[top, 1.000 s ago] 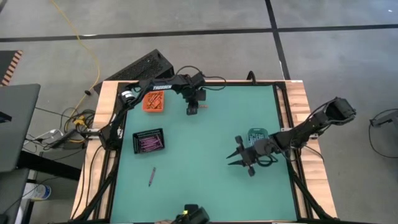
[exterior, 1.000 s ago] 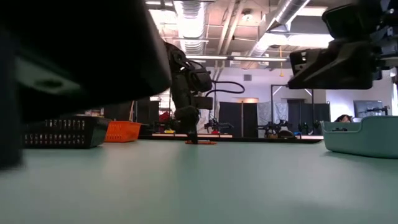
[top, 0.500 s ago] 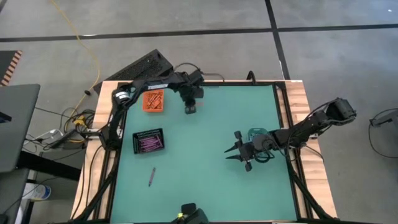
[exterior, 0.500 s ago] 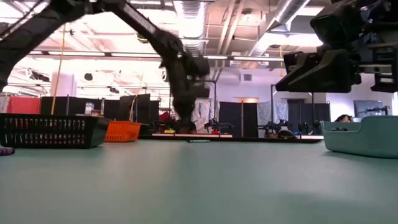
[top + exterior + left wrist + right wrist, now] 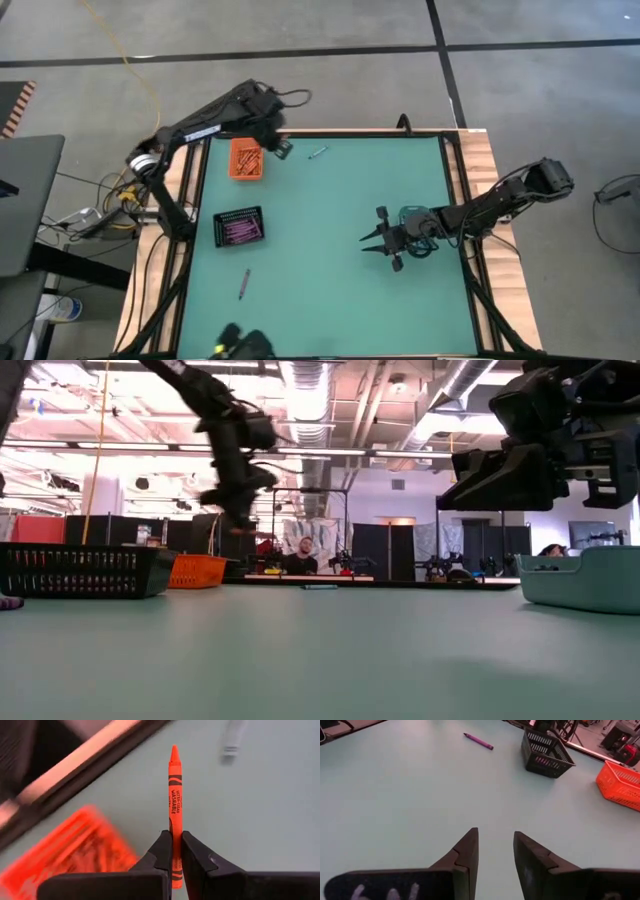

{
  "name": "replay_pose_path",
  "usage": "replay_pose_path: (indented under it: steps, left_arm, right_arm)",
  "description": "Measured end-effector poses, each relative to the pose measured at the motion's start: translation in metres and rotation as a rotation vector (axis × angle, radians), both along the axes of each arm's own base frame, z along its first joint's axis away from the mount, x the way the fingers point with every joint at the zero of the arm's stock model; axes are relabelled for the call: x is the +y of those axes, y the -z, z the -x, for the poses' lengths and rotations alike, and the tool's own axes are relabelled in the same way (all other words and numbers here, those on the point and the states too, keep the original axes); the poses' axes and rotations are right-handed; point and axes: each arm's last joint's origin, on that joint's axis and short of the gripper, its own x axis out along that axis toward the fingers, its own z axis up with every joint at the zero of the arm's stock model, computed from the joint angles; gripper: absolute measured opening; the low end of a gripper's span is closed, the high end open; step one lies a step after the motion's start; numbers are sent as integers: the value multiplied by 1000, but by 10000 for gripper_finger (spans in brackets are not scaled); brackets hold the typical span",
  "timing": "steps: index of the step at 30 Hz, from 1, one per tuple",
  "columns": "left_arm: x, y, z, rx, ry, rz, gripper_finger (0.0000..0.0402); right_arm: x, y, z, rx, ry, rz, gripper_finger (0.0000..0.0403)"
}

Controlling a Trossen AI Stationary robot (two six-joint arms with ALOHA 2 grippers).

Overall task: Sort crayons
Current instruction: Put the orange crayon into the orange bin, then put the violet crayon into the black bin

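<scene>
My left gripper (image 5: 277, 146) hangs above the table's far left, beside the orange tray (image 5: 247, 160), shut on an orange crayon (image 5: 174, 795). A teal crayon (image 5: 317, 153) lies flat on the mat near the far edge. A purple crayon (image 5: 243, 284) lies flat near the front left. The black tray (image 5: 240, 227) holds purple crayons. My right gripper (image 5: 495, 850) hovers open over the mat's right half, next to the teal tray (image 5: 413, 218), with nothing between its fingers. My left gripper pinches the orange crayon's blunt-end part (image 5: 174, 851) between its two fingers (image 5: 162, 852). The crayon runs along the fingers, its pointed tip (image 5: 174, 751) sticking out ahead of them. The fingers slant downward from above. The crayon is lifted clear of the table.
The orange tray (image 5: 195, 570) and black tray (image 5: 85, 570) stand along the left side, the teal tray (image 5: 580, 580) on the right. The mat's middle is bare green surface. A person (image 5: 303, 550) sits in the room far behind the table.
My left gripper has risen from the far middle of the table and swung toward the left edge, to beside the orange tray, rolling its wrist. The orange crayon, which lay on the mat under it, is now lifted clear. My right gripper has edged slightly leftward.
</scene>
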Motion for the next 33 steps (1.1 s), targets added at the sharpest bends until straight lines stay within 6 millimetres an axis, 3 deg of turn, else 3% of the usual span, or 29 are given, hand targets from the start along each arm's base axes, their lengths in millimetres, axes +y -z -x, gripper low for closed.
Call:
replay_pose_path:
  steps: [7, 11, 18, 26, 33]
  left_arm:
    - [-21, 12, 56, 104, -335, -94, 8]
    - [-31, 15, 73, 37, -380, -100, 8]
    - [-41, 31, 83, 50, -437, -90, 37]
    - [-41, 31, 81, 31, -389, -86, 100]
    - [-55, 7, 76, -1, -266, 27, 118]
  right_arm:
    - [0, 0, 0, -2, 0, -1, 119]
    - [0, -1, 0, -12, -1, -1, 119]
    - [0, -5, -2, -57, -4, 4, 119]
    - [-4, -5, -3, -52, 19, -16, 119]
    - [-4, -5, -3, -47, 21, -34, 119]
